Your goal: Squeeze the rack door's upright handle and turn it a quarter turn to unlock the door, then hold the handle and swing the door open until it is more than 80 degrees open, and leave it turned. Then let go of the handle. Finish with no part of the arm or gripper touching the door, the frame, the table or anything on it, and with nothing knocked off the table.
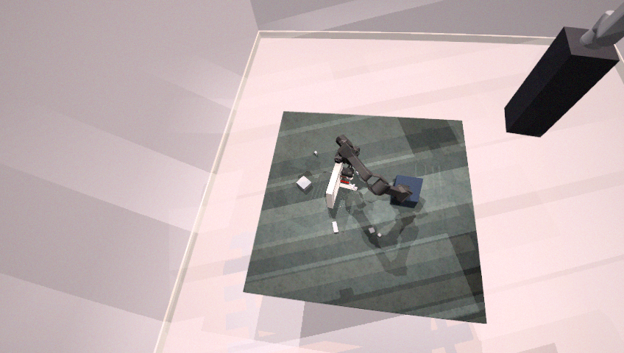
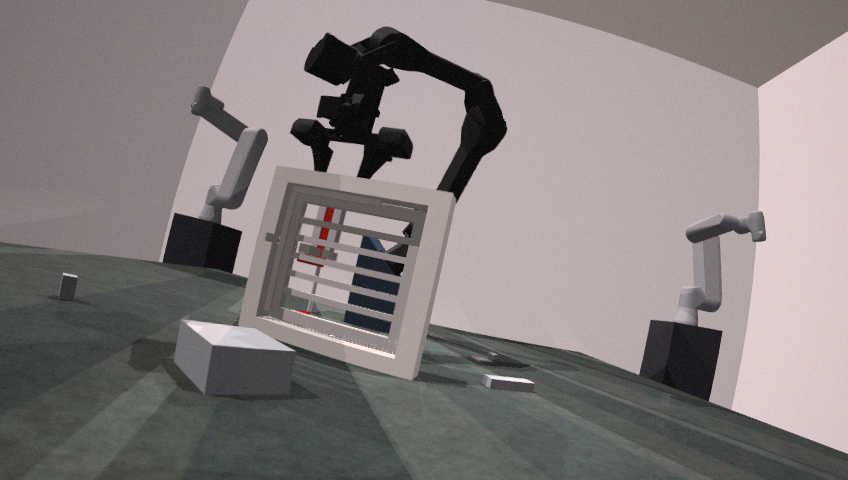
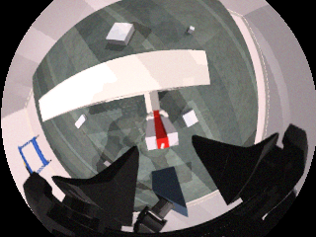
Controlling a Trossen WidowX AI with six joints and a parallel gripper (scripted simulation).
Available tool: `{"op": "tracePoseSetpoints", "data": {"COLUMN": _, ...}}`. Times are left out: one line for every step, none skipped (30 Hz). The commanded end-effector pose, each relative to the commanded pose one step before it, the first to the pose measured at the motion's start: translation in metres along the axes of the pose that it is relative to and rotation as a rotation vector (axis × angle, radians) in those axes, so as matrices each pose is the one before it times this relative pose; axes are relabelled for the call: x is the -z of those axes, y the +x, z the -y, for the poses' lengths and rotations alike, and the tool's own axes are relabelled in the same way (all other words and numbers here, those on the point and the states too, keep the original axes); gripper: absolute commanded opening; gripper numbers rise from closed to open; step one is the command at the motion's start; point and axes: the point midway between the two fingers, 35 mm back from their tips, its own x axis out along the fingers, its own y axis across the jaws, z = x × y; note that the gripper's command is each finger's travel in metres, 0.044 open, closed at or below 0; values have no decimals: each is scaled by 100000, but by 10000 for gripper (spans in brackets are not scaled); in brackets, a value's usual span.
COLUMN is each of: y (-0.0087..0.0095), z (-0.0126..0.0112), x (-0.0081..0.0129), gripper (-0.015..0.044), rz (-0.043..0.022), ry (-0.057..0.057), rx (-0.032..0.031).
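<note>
The white rack frame (image 1: 335,185) (image 2: 433,285) (image 3: 148,71) stands upright on the table (image 1: 302,262). Its barred door appears to lie in the frame's plane, shut. The upright red-and-white handle (image 1: 344,181) (image 2: 326,219) (image 3: 160,129) stands on the arm's side of the frame, seen through the bars in the exterior view. My gripper (image 2: 342,171) (image 3: 165,145) points down above the handle, fingers spread and empty. In the wrist view the handle's top appears between the fingertips, below them. The frame's top edge hides the very tips in the exterior view; contact is not visible.
A blue block (image 1: 409,183) (image 3: 170,185) stands at the arm's base. A large white block (image 1: 303,182) (image 2: 238,368) (image 3: 119,33) lies beyond the frame. A flat white block (image 1: 335,226) (image 2: 508,382) (image 3: 80,120) and a small one (image 1: 315,153) (image 2: 67,286) (image 3: 191,30) lie off its ends.
</note>
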Motion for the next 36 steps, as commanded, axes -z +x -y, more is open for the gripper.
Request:
{"op": "tracePoseSetpoints", "data": {"y": 714, "z": -128, "x": -71, "gripper": 296, "rz": -109, "ry": 263, "rx": -233}}
{"op": "tracePoseSetpoints", "data": {"y": 164, "z": 1, "x": -8, "gripper": 296, "rz": 4, "ry": -2, "rx": 0}}
{"op": "tracePoseSetpoints", "data": {"y": 164, "z": 1, "x": -7, "gripper": 296, "rz": 4, "ry": -2, "rx": -1}}
{"op": "tracePoseSetpoints", "data": {"y": 164, "z": 1, "x": -6, "gripper": 296, "rz": 3, "ry": -2, "rx": -1}}
{"op": "tracePoseSetpoints", "data": {"y": 164, "z": 0, "x": -5, "gripper": 296, "rz": 3, "ry": -2, "rx": -2}}
{"op": "tracePoseSetpoints", "data": {"y": 164, "z": 0, "x": -4, "gripper": 296, "rz": 3, "ry": -2, "rx": -3}}
{"op": "tracePoseSetpoints", "data": {"y": 163, "z": -1, "x": -3, "gripper": 296, "rz": 3, "ry": -2, "rx": -3}}
{"op": "tracePoseSetpoints", "data": {"y": 164, "z": -1, "x": -2, "gripper": 296, "rz": 3, "ry": -2, "rx": -4}}
{"op": "tracePoseSetpoints", "data": {"y": 163, "z": -1, "x": -1, "gripper": 296, "rz": 2, "ry": -2, "rx": -5}}
{"op": "tracePoseSetpoints", "data": {"y": 163, "z": -2, "x": 0, "gripper": 296, "rz": 2, "ry": -3, "rx": -5}}
{"op": "tracePoseSetpoints", "data": {"y": 163, "z": -2, "x": 1, "gripper": 296, "rz": 2, "ry": -3, "rx": -6}}
{"op": "tracePoseSetpoints", "data": {"y": 163, "z": -2, "x": 2, "gripper": 296, "rz": 2, "ry": -3, "rx": -7}}
{"op": "tracePoseSetpoints", "data": {"y": 163, "z": -3, "x": 3, "gripper": 296, "rz": 1, "ry": -3, "rx": -7}}
{"op": "tracePoseSetpoints", "data": {"y": 163, "z": -3, "x": 4, "gripper": 296, "rz": 1, "ry": -3, "rx": -8}}
{"op": "tracePoseSetpoints", "data": {"y": 163, "z": -3, "x": 5, "gripper": 296, "rz": 1, "ry": -3, "rx": -9}}
{"op": "tracePoseSetpoints", "data": {"y": 163, "z": -4, "x": 6, "gripper": 296, "rz": 1, "ry": -3, "rx": -9}}
{"op": "tracePoseSetpoints", "data": {"y": 163, "z": -4, "x": 7, "gripper": 296, "rz": 1, "ry": -3, "rx": -10}}
{"op": "tracePoseSetpoints", "data": {"y": 163, "z": -5, "x": 8, "gripper": 296, "rz": 0, "ry": -3, "rx": -10}}
{"op": "tracePoseSetpoints", "data": {"y": 163, "z": -5, "x": 9, "gripper": 296, "rz": 0, "ry": -3, "rx": -11}}
{"op": "tracePoseSetpoints", "data": {"y": 162, "z": -5, "x": 10, "gripper": 296, "rz": 0, "ry": -4, "rx": -12}}
{"op": "tracePoseSetpoints", "data": {"y": 162, "z": -6, "x": 11, "gripper": 296, "rz": 0, "ry": -4, "rx": -12}}
{"op": "tracePoseSetpoints", "data": {"y": 162, "z": -6, "x": 12, "gripper": 296, "rz": -1, "ry": -4, "rx": -13}}
{"op": "tracePoseSetpoints", "data": {"y": 162, "z": -6, "x": 13, "gripper": 296, "rz": -1, "ry": -4, "rx": -14}}
{"op": "tracePoseSetpoints", "data": {"y": 162, "z": -7, "x": 14, "gripper": 296, "rz": -1, "ry": -4, "rx": -14}}
{"op": "tracePoseSetpoints", "data": {"y": 162, "z": -7, "x": 15, "gripper": 296, "rz": -1, "ry": -4, "rx": -15}}
{"op": "tracePoseSetpoints", "data": {"y": 161, "z": -7, "x": 16, "gripper": 296, "rz": -2, "ry": -4, "rx": -16}}
{"op": "tracePoseSetpoints", "data": {"y": 161, "z": -8, "x": 17, "gripper": 296, "rz": -2, "ry": -4, "rx": -16}}
{"op": "tracePoseSetpoints", "data": {"y": 161, "z": -8, "x": 18, "gripper": 296, "rz": -2, "ry": -4, "rx": -17}}
{"op": "tracePoseSetpoints", "data": {"y": 161, "z": -8, "x": 19, "gripper": 296, "rz": -3, "ry": -4, "rx": -17}}
{"op": "tracePoseSetpoints", "data": {"y": 131, "z": -7, "x": 16, "gripper": 296, "rz": -2, "ry": -4, "rx": -15}}
{"op": "tracePoseSetpoints", "data": {"y": 78, "z": -4, "x": 10, "gripper": 296, "rz": -1, "ry": -2, "rx": -9}}
{"op": "tracePoseSetpoints", "data": {"y": 26, "z": -1, "x": 3, "gripper": 296, "rz": 0, "ry": -1, "rx": -3}}
{"op": "tracePoseSetpoints", "data": {"y": 0, "z": 0, "x": 0, "gripper": 270, "rz": 0, "ry": 0, "rx": 0}}
{"op": "tracePoseSetpoints", "data": {"y": 0, "z": 0, "x": 0, "gripper": 244, "rz": 0, "ry": 0, "rx": 0}}
{"op": "tracePoseSetpoints", "data": {"y": 0, "z": 0, "x": 0, "gripper": 217, "rz": 0, "ry": 0, "rx": 0}}
{"op": "tracePoseSetpoints", "data": {"y": 0, "z": 0, "x": 0, "gripper": 191, "rz": 0, "ry": 0, "rx": 0}}
